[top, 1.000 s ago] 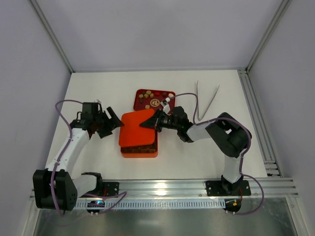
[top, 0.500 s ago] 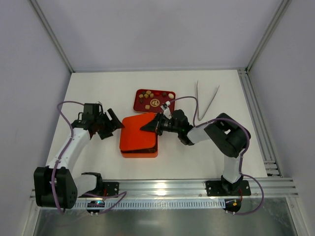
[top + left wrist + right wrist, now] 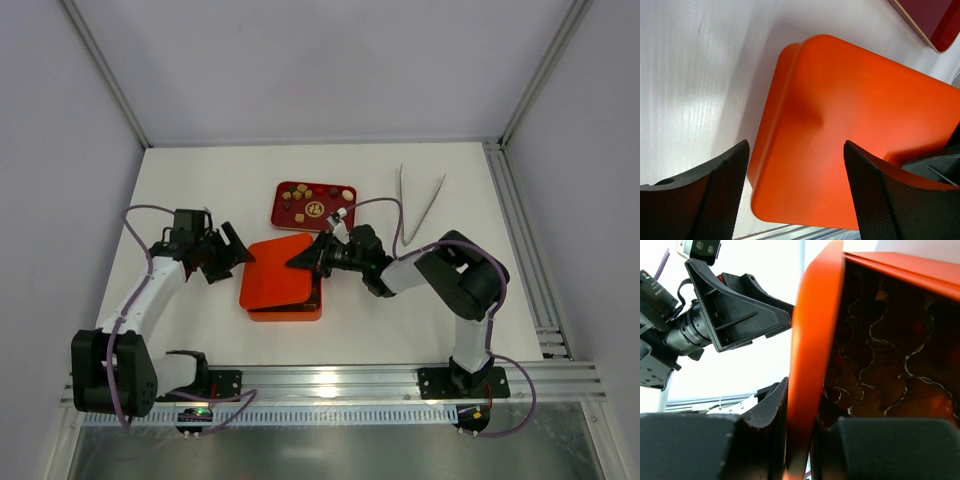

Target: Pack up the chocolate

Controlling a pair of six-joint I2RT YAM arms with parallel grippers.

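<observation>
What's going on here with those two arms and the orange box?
The right gripper is pinching one edge of the orange lid and holding it tilted over the orange box, which is not fully closed. The left gripper hovers open over the lid's opposite side. Several pieces of chocolate lie in the dark red tray behind the box.

box (image 3: 285, 313) top: blocked by tilted lid (image 3: 280, 272) in right fingers (image 3: 304, 257) | tray (image 3: 352, 192) top: open | table (image 3: 200, 180) rear-left: free
</observation>
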